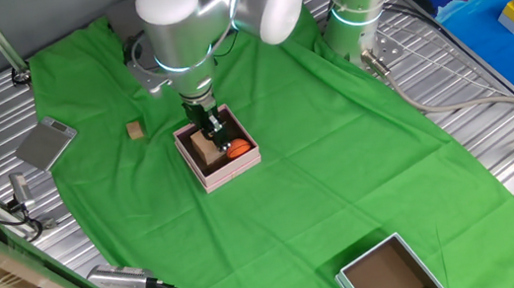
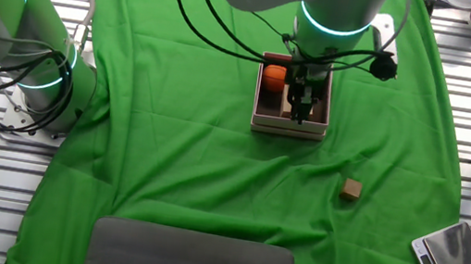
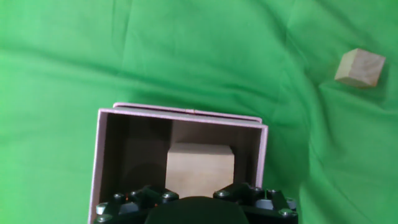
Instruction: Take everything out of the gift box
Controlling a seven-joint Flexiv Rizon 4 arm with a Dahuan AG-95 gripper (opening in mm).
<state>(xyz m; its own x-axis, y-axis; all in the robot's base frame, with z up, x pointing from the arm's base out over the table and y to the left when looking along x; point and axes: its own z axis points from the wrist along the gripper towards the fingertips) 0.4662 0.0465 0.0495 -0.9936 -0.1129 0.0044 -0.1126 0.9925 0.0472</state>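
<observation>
The pale pink gift box stands on the green cloth; it also shows in the other fixed view and the hand view. Inside it are a tan wooden cube and an orange ball, which also shows in the other fixed view. My gripper is lowered into the box over the cube, with the ball beside it. In the other fixed view the gripper covers most of the cube. The fingertips are hidden, so the jaw opening does not show.
A small brown wooden block lies on the cloth left of the box, also in the hand view. A larger teal-grey box stands at the front right. A small scale sits at the cloth's edge.
</observation>
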